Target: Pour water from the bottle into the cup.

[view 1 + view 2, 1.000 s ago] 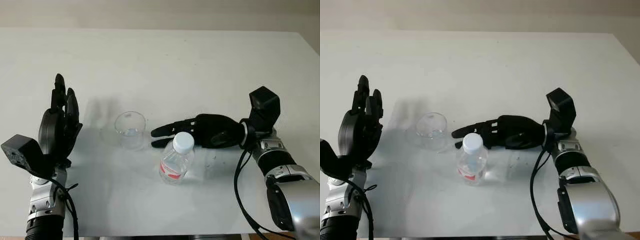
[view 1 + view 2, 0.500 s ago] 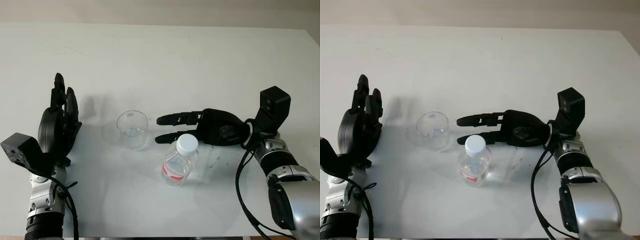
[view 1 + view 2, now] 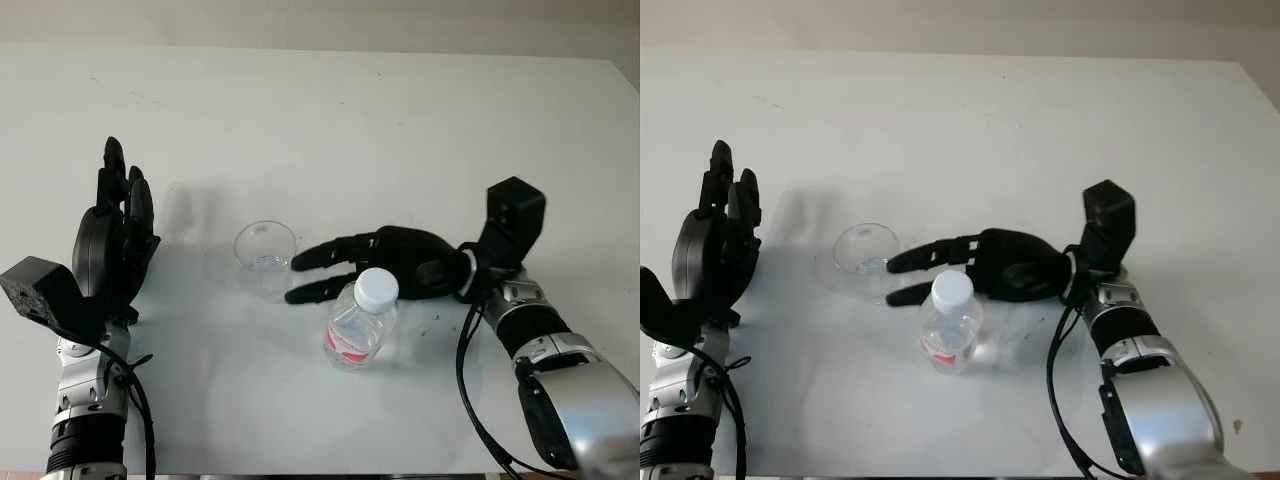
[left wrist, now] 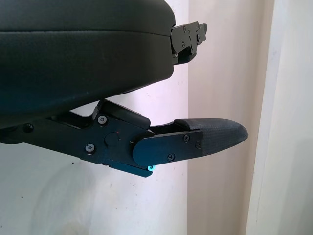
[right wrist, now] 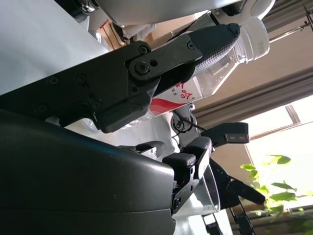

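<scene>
Right hand black, reaching in low over the table, palm turned sideways, fingers stretched toward the cup. Holding nothing, released. Upper fingertips ending just beside the cup rim, contact not possible to tell. Lower finger ending near the cup base, apart from it.

Bottle standing upright just on the near side of this hand, white cap on, red label on the body. Cap overlapping the lower edge of the palm in the head views; real touch not possible to tell. In the right wrist view, bottle seen very close behind one finger, red label visible between the finger and the shell.

Cup clear, upright, placed beyond the fingertips, between the two hands, nearer to the right one. Bottle and cup apart, with the lower finger lying between them.

Left hand raised to the left of the cup, well apart from it, palm facing the cup, fingers pointing up and away. Open, grasping nothing. In the left wrist view, one finger reaching across before a pale wall.

Table white, both things standing directly on it.
</scene>
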### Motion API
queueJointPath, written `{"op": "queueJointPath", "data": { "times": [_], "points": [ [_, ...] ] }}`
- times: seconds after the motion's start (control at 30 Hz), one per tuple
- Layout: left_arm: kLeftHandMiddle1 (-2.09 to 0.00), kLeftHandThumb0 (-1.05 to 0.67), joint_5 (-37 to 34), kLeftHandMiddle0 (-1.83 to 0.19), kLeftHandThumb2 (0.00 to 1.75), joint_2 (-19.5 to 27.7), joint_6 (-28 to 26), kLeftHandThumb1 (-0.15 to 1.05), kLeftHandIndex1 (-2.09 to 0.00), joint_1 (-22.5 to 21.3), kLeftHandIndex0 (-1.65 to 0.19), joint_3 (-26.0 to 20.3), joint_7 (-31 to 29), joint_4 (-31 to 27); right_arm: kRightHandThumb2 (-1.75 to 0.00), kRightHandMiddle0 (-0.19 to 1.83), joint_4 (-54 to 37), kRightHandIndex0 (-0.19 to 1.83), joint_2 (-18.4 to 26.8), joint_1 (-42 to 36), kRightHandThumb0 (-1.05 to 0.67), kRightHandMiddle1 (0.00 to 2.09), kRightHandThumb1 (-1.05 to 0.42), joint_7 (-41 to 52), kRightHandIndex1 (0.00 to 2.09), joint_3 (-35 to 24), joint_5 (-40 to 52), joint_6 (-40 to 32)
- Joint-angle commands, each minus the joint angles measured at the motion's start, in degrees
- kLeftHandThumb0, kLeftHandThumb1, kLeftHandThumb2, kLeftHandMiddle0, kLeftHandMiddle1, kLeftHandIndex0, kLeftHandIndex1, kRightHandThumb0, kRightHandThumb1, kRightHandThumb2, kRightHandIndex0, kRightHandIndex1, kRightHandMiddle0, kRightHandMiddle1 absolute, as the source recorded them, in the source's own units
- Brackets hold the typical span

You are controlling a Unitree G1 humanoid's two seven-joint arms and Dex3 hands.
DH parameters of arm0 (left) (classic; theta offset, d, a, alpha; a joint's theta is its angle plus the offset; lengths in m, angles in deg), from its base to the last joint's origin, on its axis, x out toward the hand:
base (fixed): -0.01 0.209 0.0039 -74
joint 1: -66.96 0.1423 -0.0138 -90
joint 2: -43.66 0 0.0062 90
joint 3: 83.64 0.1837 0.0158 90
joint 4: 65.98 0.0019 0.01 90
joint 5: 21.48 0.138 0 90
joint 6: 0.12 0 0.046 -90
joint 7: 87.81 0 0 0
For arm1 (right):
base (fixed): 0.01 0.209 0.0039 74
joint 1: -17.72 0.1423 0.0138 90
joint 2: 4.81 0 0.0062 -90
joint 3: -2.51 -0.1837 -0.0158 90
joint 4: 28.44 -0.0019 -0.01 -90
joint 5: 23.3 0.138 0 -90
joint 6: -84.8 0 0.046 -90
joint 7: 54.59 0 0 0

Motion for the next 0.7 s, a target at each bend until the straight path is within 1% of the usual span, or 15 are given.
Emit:
{"op": "queueJointPath", "data": {
  "times": [0.0, 0.1, 0.17, 0.33, 0.47, 0.53, 0.67],
  "points": [
    [0.00, -0.76, 0.2, 0.19, 0.53, 0.7, 0.8, 1.05, 0.00, -0.8, 0.19, -0.2, -0.1, 0.2, -0.05, 0.36, -1.1, 0.44, -0.8, -0.4, -0.88, 0.40, -0.92, 0.5, 0.09, 1.8, 0.9, 1.7],
    [0.00, -0.76, 0.2, 0.19, 0.53, 0.7, 0.7, 1.05, 0.00, -0.8, 0.19, -0.3, 0.1, 0.1, -0.05, 0.26, -1.9, 0.43, -1.3, -0.6, -0.91, 0.36, -0.92, 0.5, 0.08, 4.6, 1.2, 5.6],
    [0.00, -0.76, 0.0, 0.19, 0.53, 0.7, 0.9, 1.05, 0.00, -0.9, 0.19, -0.4, -0.1, 0.3, -0.06, 0.20, -2.6, 0.45, -1.7, -1.1, -0.92, 0.31, -0.93, 0.5, 0.09, 5.4, 1.7, 8.9],
    [0.00, -0.76, -0.2, 0.19, 0.53, 0.9, 1.1, 1.05, 0.00, -1.0, 0.19, -0.6, -0.5, 0.3, -0.06, 0.18, -5.1, 0.44, -1.3, -2.8, -0.93, 0.25, -0.95, 0.5, 0.07, 7.7, 2.5, 14.3],
    [0.00, -0.75, -0.2, 0.19, 0.54, 0.9, 1.5, 1.05, 0.00, -1.0, 0.19, -0.7, -0.8, 0.4, -0.06, 0.19, -7.2, 0.42, 0.0, -3.8, -0.96, 0.22, -0.96, 0.5, 0.06, 10.0, 3.8, 14.5],
    [0.00, -0.74, -0.2, 0.19, 0.55, 0.9, 1.7, 1.05, 0.00, -1.1, 0.19, -0.8, -0.9, 0.5, -0.06, 0.20, -8.2, 0.40, 0.7, -4.5, -0.97, 0.21, -0.95, 0.5, 0.05, 10.6, 4.0, 16.1],
    [0.00, -0.74, -0.6, 0.19, 0.55, 1.1, 1.6, 1.05, 0.00, -1.4, 0.19, -1.0, -1.2, 0.8, -0.07, 0.16, -10.2, 0.34, 2.6, -6.2, -0.98, 0.16, -0.99, 0.5, 0.02, 12.4, 8.0, 15.8]
  ]
}}
